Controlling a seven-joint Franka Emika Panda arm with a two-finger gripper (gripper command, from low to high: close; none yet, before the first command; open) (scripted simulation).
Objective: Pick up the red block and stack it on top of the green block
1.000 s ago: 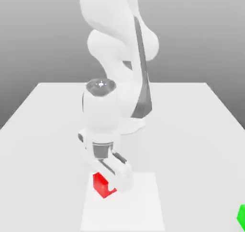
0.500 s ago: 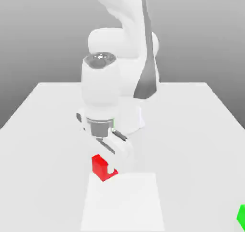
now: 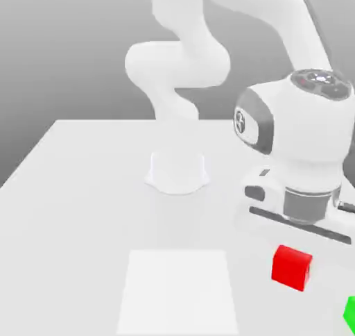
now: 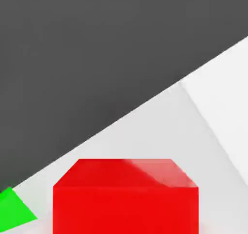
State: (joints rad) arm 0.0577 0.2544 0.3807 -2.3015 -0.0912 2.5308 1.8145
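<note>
The red block [image 3: 291,266], a small glossy cube, hangs above the table just under the white hand at the exterior view's right. My gripper [image 3: 292,253] is shut on it. The green block [image 3: 350,314] rests on the table at the lower right edge, partly cut off, a little to the right of and below the red block. In the hand view the red block [image 4: 126,197] is close up, with a corner of the green block [image 4: 12,211] beside it.
A paler white rectangle [image 3: 179,289] lies on the white table [image 3: 76,189] near its front edge. The arm's round base [image 3: 178,171] stands mid-table, and the arm arches over from it to the right.
The arm has swung from the pale rectangle to the exterior view's right. The red block has gone with it, lifted off the table and now close to the green block.
</note>
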